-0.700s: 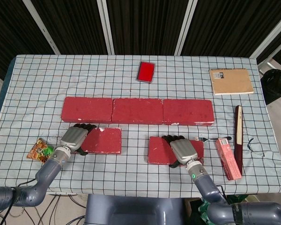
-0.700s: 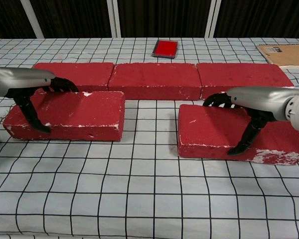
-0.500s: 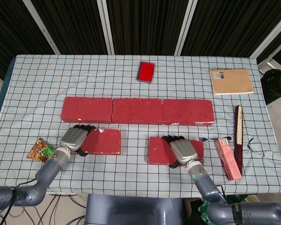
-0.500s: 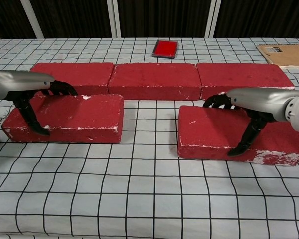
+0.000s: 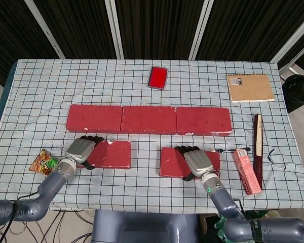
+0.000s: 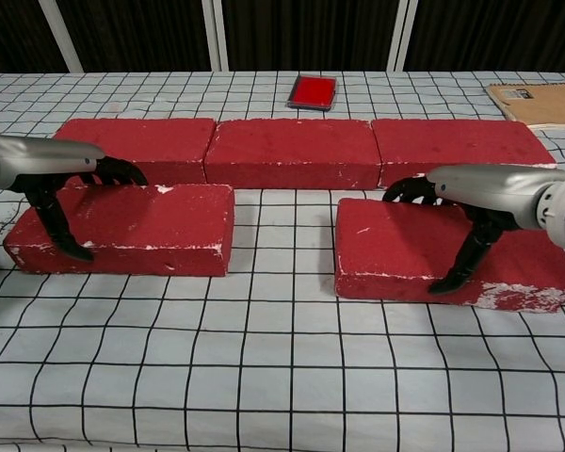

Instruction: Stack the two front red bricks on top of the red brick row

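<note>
Three red bricks form a row (image 5: 149, 120) (image 6: 297, 151) across the middle of the table. In front of it, on the checked cloth, lie the front left brick (image 5: 111, 154) (image 6: 141, 231) and the front right brick (image 5: 173, 162) (image 6: 400, 250). My left hand (image 5: 80, 150) (image 6: 47, 168) grips the left brick's outer end, fingers over its far edge and thumb on its near face. At the right brick's right half, my right hand (image 5: 198, 162) (image 6: 476, 188) has the same grip.
A snack packet (image 5: 42, 162) lies left of my left hand. A fork (image 5: 222, 150), a pink box (image 5: 247, 171) and a dark book (image 5: 257, 149) lie right of the right brick. A red card (image 5: 157, 77) and a notebook (image 5: 250, 87) sit behind the row.
The front left brick has shifted slightly toward the table's front edge in my left hand. The right hand and its brick have not moved.
</note>
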Robot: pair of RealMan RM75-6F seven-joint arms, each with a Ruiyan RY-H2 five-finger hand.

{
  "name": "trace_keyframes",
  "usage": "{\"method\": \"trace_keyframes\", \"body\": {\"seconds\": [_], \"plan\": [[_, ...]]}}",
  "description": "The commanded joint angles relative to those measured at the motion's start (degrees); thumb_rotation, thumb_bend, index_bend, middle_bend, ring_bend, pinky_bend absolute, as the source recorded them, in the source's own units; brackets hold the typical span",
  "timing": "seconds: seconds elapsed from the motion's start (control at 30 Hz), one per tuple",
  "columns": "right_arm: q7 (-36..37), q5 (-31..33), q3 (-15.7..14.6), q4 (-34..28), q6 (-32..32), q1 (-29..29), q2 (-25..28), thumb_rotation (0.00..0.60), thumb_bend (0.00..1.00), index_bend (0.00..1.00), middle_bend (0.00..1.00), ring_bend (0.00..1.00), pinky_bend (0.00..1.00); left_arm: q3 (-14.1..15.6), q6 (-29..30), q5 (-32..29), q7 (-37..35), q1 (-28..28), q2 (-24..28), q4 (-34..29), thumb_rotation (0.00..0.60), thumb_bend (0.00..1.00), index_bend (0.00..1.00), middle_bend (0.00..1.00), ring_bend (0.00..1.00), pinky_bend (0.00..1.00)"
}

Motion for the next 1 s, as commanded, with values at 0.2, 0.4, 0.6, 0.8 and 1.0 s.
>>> {"method": "trace_keyframes", "body": {"seconds": [0.2,0.4,0.6,0.8,1.0], "plan": [[0.90,-1.17,0.89,-3.05,1.26,-0.49,2.93,0.600,0.19,0.29,0.26,0.25,0.19,-0.38,1.24,0.97,-0.57,0.12,2.72,-3.03,0.600,0.28,0.21,0.23,0.12,0.21],[2.20,-2.35,3.12,-7.02,2.19,-0.67,8.88,0.600,0.19,0.29,0.26,0.25,0.19,-2.29,2.23,2.54,-1.79,-0.18,7.46,-7.19,0.600,0.28,0.21,0.23,0.12,0.21],[4.80,-2.55,4.89,-8.29,-0.37,-0.31,14.67,0.600,0.19,0.29,0.26,0.25,0.19,-4.02,0.96,0.19,-0.88,-2.54,11.23,-8.67,0.600,0.28,0.22,0.23,0.12,0.20],[7.34,-2.70,6.65,-5.24,-4.49,1.14,18.30,0.600,0.19,0.29,0.26,0.25,0.19,-5.71,-1.55,-4.81,0.85,-6.50,12.68,-4.86,0.600,0.28,0.23,0.23,0.12,0.19],[10.27,-1.82,9.34,1.54,-11.78,4.99,19.71,0.600,0.19,0.29,0.26,0.25,0.19,-7.84,-7.52,-6.97,-1.42,-9.87,11.51,2.96,0.600,0.28,0.24,0.23,0.12,0.19]]}}
